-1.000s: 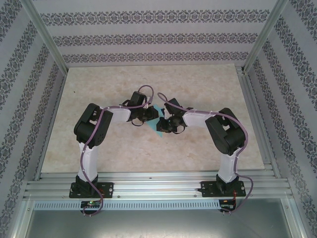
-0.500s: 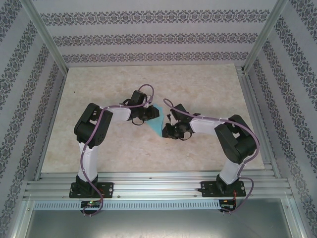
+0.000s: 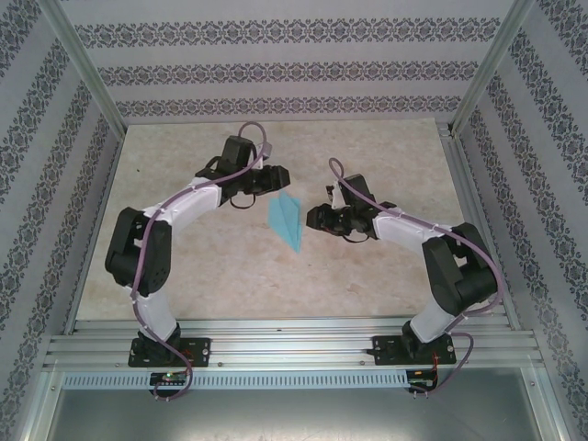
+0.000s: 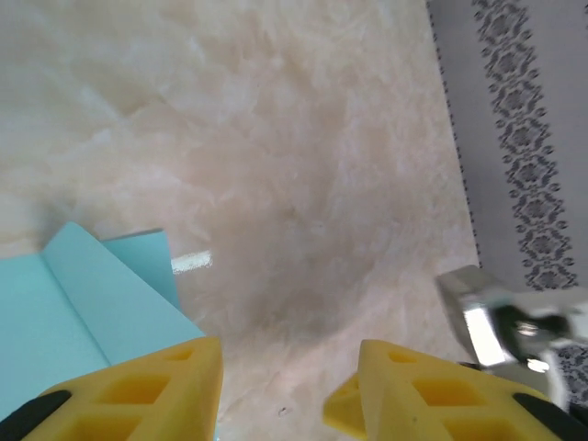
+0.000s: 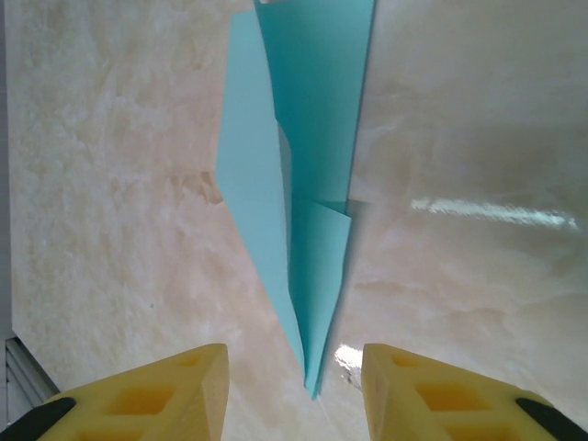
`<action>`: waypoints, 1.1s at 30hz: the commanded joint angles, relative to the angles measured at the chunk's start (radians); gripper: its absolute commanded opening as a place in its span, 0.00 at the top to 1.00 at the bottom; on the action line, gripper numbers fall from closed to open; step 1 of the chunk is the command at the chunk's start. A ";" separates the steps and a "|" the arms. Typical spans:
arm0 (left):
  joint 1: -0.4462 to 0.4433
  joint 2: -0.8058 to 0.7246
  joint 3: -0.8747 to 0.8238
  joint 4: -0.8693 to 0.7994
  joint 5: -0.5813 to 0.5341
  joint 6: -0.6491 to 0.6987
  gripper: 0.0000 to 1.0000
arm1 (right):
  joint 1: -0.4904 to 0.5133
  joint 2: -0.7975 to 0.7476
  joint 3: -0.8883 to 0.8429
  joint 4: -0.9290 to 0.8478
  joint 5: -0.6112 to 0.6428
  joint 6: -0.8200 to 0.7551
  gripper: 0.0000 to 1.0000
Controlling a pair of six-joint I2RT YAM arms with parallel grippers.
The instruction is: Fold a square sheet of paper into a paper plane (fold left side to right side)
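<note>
**Q:** Where is the paper plane (image 3: 287, 220) found?

**A:** It is seen lying flat near the middle of the pale marbled counter (image 3: 230, 276), between the two arms. Its narrow point is turned toward the near edge. Its wide end is turned toward the patterned back wall (image 3: 276, 69).

**Q:** How are the tools held?

**A:** The left tool (image 3: 276, 176) is held just beyond the plane's wide end, jaws parted and nothing gripped. The right tool (image 3: 317, 219) is held just to the plane's right and aimed at it, jaws likewise apart and nothing clamped. The plane is touched by neither.

**Q:** What is given by the wrist cameras?

**A:** From the left wrist, the left tool (image 4: 285, 386) is shown with its yellow fingers (image 4: 156, 386) spread over bare counter (image 4: 303, 184). A layered corner of the turquoise plane (image 4: 83, 312) is caught at lower left, partly hidden behind one finger. From the right wrist, the plane (image 5: 303, 184) is seen lengthwise, creased down the middle, with a small overlapping flap. Its tip is pointed into the gap of the right tool (image 5: 292, 386), and clear space is left on either side. A patch of glare is seen on the counter (image 5: 478, 276) beside the tip.
</note>
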 commanded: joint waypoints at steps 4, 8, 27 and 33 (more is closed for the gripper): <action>0.059 -0.087 -0.144 -0.022 0.015 -0.007 0.54 | 0.031 0.109 0.138 0.046 -0.048 -0.038 0.56; 0.061 -0.094 -0.199 0.002 0.041 -0.007 0.57 | 0.024 0.209 0.236 -0.018 -0.028 -0.075 0.58; 0.043 0.223 -0.042 0.173 0.200 -0.078 0.75 | 0.012 0.334 0.361 -0.124 0.015 -0.124 0.74; 0.030 0.318 0.041 0.162 0.235 -0.072 0.75 | 0.012 0.340 0.366 -0.122 0.010 -0.116 0.74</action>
